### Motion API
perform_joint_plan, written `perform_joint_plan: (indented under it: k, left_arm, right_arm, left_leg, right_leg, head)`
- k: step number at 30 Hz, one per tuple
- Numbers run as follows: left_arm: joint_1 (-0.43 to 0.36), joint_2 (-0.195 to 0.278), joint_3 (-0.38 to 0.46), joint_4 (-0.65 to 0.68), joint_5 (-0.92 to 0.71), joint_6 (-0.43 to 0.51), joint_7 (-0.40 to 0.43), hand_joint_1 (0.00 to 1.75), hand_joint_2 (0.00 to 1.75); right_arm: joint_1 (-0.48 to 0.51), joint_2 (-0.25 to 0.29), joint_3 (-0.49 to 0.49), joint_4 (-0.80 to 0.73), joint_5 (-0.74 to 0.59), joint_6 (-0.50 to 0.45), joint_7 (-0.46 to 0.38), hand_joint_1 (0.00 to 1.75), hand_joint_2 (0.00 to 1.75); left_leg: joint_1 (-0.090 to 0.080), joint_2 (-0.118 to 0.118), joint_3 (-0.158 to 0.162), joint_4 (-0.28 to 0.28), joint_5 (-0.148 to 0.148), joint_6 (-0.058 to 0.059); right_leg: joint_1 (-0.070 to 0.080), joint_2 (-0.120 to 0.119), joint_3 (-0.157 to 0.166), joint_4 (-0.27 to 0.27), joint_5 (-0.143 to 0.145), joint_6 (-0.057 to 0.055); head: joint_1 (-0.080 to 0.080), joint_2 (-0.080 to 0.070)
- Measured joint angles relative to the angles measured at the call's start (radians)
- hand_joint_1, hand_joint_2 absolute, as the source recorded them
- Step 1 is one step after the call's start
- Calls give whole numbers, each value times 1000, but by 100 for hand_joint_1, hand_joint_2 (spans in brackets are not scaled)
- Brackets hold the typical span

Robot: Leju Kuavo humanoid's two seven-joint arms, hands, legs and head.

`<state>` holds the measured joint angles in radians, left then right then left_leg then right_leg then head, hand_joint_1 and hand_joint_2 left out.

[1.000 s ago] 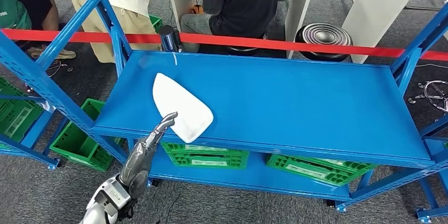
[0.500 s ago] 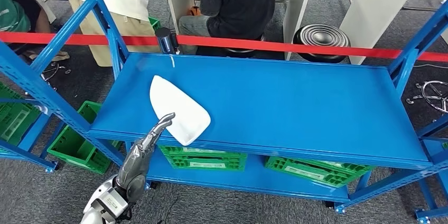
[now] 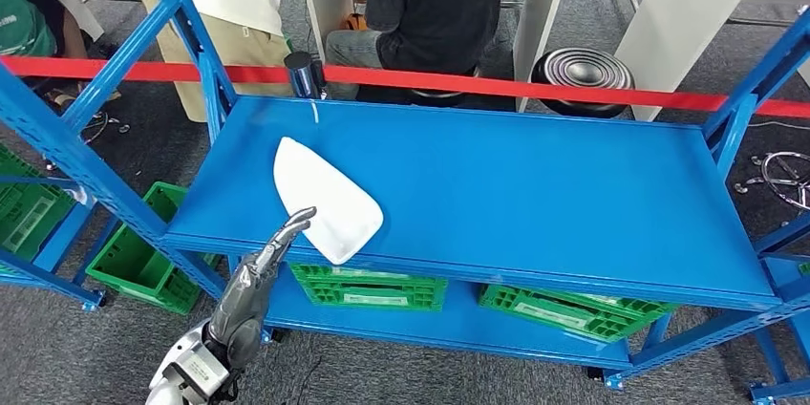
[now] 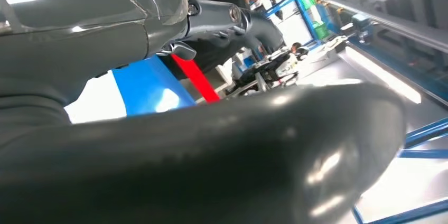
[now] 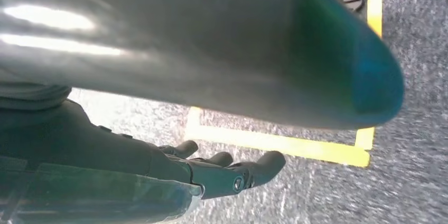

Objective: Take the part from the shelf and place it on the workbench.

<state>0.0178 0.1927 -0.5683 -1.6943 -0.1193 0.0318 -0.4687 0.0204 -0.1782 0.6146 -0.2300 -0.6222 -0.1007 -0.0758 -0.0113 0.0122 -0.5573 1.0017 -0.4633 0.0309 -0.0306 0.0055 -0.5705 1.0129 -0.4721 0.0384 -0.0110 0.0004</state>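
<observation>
The part [image 3: 325, 197] is a flat white rounded-triangle piece lying on the blue shelf [image 3: 535, 185], near its front left edge, with one corner over the lip. My left hand [image 3: 258, 276] reaches up from below with fingers stretched toward the part's near edge, holding nothing. In the left wrist view the thumb [image 4: 211, 155] is close to the lens, with the white part [image 4: 95, 102] and blue shelf [image 4: 148, 84] beyond the fingers. My right hand [image 5: 211, 174] hangs over grey carpet, fingers apart and empty.
Blue uprights [image 3: 191, 32] frame the shelf. Green crates [image 3: 373, 286] sit on the lower tier and on the floor at the left [image 3: 143, 252]. A red tape barrier [image 3: 535, 90] runs behind the shelf. People [image 3: 435, 4] are at white tables behind it. A yellow floor line [image 5: 274, 145] lies under my right hand.
The picture has shifted slightly as the camera moved. My left hand stays just below the part's near edge, with little visible change.
</observation>
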Motion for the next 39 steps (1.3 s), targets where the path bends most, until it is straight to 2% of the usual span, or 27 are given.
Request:
perform_joint_plan:
  k: [2,3,4,6,7,8,9,11,13,16,18,19,21,22,23,24,26,27,28,30,32,33,34,37,38,39]
  left_arm:
    - [0,1,0,0,1,1,0,0,0]
    - [0,3,0,-1,1,2,0,0,0]
    - [0,4,0,-1,1,2,0,0,0]
    - [1,5,0,-2,-1,4,1,0,0]
    - [1,6,0,-2,-3,5,2,0,0]
    - [1,6,0,-2,-6,8,5,0,0]
    - [1,7,0,-2,-9,12,10,0,0]
    - [0,8,0,-2,-19,23,23,0,87]
    - [-1,8,-1,-2,-29,35,36,0,175]
    - [-2,8,-1,-3,-54,56,59,0,175]
    - [-3,8,-2,-4,-84,76,74,0,175]
    - [-4,8,-2,-4,-108,90,85,0,175]
    - [-4,9,-3,-4,-183,130,115,0,175]
    - [-3,9,-4,-3,-236,155,136,0,175]
    - [-3,10,-6,-1,-300,184,159,0,175]
    - [-4,10,-10,2,-372,218,184,0,175]
    - [-8,12,-17,9,-518,280,235,0,175]
    - [-13,15,-20,14,-585,303,257,0,175]
    - [-19,19,-23,20,-643,320,276,0,175]
    - [-30,30,-27,37,-746,347,305,0,175]
    - [-39,41,-30,56,-825,364,321,0,175]
    - [-43,47,-31,66,-857,370,328,0,175]
    - [-47,54,-32,75,-885,373,333,0,175]
    - [-56,73,-37,113,-961,376,344,0,175]
    - [-58,80,-38,129,-977,375,345,0,175]
    - [-61,85,-39,145,-987,372,345,0,175]
  right_arm:
    - [1,1,-1,0,-1,2,3,0,0]
    - [1,1,-1,0,1,1,3,0,0]
    - [1,1,-1,0,4,-1,3,0,0]
    - [1,0,0,0,8,-3,3,0,0]
    - [2,0,0,0,9,-4,3,0,0]
    - [2,0,0,0,9,-4,3,0,0]
    - [2,0,0,0,9,-4,3,0,0]
    - [1,1,0,0,8,-4,3,0,0]
    - [0,3,0,0,7,-4,3,0,0]
    - [2,5,0,0,2,-4,3,0,0]
    - [2,5,0,0,0,-4,3,0,0]
    - [2,4,0,0,-2,-4,2,0,0]
    - [3,3,0,0,-5,-7,2,0,0]
    - [4,3,0,0,-8,-9,2,0,0]
    - [6,2,0,0,-10,-11,2,0,0]
    - [7,2,0,0,-12,-12,3,0,0]
    - [8,1,0,0,-16,-15,3,0,0]
    - [8,0,0,0,-17,-15,3,0,0]
    - [7,0,0,0,-18,-16,3,0,0]
    - [6,2,0,0,-18,-18,3,0,0]
    - [7,3,0,0,-17,-20,3,0,0]
    - [7,4,0,0,-15,-21,3,0,0]
    - [6,4,0,0,-12,-22,3,0,0]
    - [4,4,1,0,2,-21,3,0,0]
    - [3,4,1,0,7,-20,3,0,0]
    - [1,4,1,0,12,-18,3,0,0]
  left_leg:
    - [5,1,-5,13,-11,-8]
    - [7,-1,-16,40,-29,-14]
    - [10,-4,-38,87,-58,-20]
    - [16,-7,-105,225,-122,-30]
    - [18,-8,-134,279,-138,-32]
    - [19,-8,-147,298,-134,-32]
    - [20,-8,-139,273,-110,-29]
    - [19,-13,-75,134,-38,-15]
    - [13,-15,-23,26,0,-2]
    - [7,-13,-15,0,7,8]
    - [10,-9,-5,-22,20,18]
    - [12,-7,0,-32,27,22]
    - [10,-5,0,-36,29,25]
    - [8,-4,0,-36,29,25]
    - [8,-3,-1,-35,29,25]
    - [8,-3,-1,-33,28,24]
    - [8,-3,-3,-22,23,17]
    - [6,-3,-5,-14,18,12]
    - [4,-3,-7,-7,13,6]
    - [2,-2,-10,1,8,-2]
    - [6,-2,-12,8,3,-7]
    - [9,-3,-18,25,-9,-12]
    - [12,-5,-34,60,-33,-19]
    - [19,-7,-125,255,-123,-34]
    - [20,-7,-145,294,-131,-35]
    - [21,-8,-146,293,-118,-33]
  right_leg:
    - [-4,6,2,0,3,-13]
    - [-6,8,4,-1,5,-18]
    - [-8,10,4,-2,6,-22]
    - [-7,12,3,-2,6,-26]
    - [-5,13,2,-1,5,-27]
    - [-4,14,2,-1,5,-27]
    - [-3,15,3,-1,5,-27]
    - [-2,19,5,-2,5,-26]
    - [2,22,4,-3,5,-23]
    - [3,22,3,-8,8,-8]
    - [5,14,-9,15,-6,-6]
    - [6,10,-28,54,-26,-10]
    - [6,7,-90,183,-83,-19]
    - [6,7,-117,240,-102,-18]
    - [6,6,-130,267,-108,-13]
    - [5,5,-121,251,-97,-4]
    - [1,-1,-53,117,-45,15]
    - [1,-5,-20,52,-24,17]
    - [1,-7,2,10,-10,13]
    - [6,-5,10,-3,-5,-2]
    - [3,-3,11,-3,-2,-13]
    - [0,-2,12,-4,-1,-18]
    - [-2,-1,12,-4,0,-22]
    - [-1,0,10,-4,0,-28]
    - [0,2,10,-4,0,-28]
    - [1,3,11,-4,0,-28]
  head:
    - [0,0]
    - [0,0]
    - [-1,0]
    - [-1,0]
    - [-1,0]
    - [-1,0]
    - [-1,0]
    - [-1,0]
    - [-1,0]
    - [-1,0]
    - [0,0]
    - [1,0]
    - [2,0]
    - [2,0]
    - [2,0]
    - [2,0]
    - [2,0]
    - [2,0]
    - [1,0]
    - [0,0]
    - [0,0]
    - [0,0]
    - [0,0]
    - [-1,0]
    - [-1,0]
    - [-1,0]
